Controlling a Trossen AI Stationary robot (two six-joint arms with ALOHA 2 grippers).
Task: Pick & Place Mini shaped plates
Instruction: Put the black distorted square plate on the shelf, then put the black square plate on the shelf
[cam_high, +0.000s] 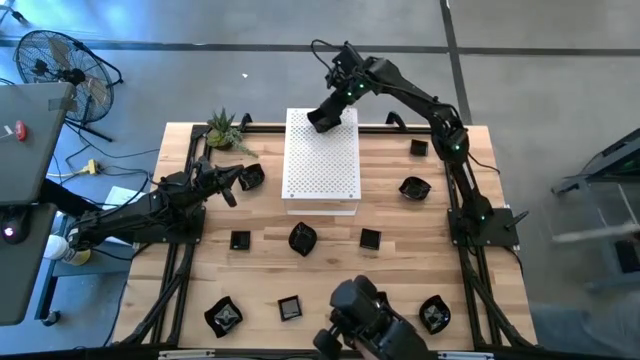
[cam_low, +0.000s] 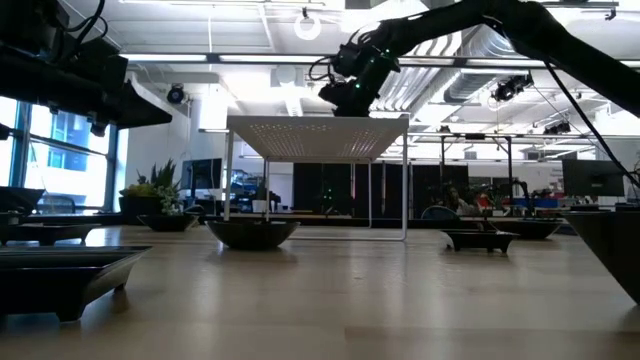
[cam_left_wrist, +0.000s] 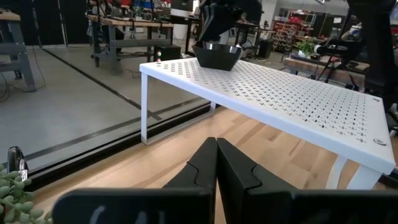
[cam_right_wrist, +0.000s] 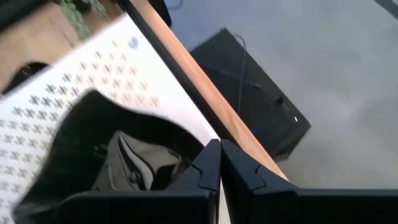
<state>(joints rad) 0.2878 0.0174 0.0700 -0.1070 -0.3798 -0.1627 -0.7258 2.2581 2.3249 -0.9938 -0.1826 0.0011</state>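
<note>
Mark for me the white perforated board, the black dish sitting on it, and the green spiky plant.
white perforated board (cam_high: 322, 165), high view, bare middle of its top.
black dish (cam_left_wrist: 216, 56), left wrist view, its front wall.
green spiky plant (cam_high: 222, 128), high view, centre of its leaves.

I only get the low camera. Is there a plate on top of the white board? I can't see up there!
Observer: Yes, one plate is on the board, near a far corner, right under the right end effector.
Operator: Is it holding the plate?
Observer: That end effector is shut, but I can't tell if it pinches the rim.
Operator: Where's the other arm?
Observer: The left end effector is shut too. It sits low by the board's left side, close to the plant.
</note>
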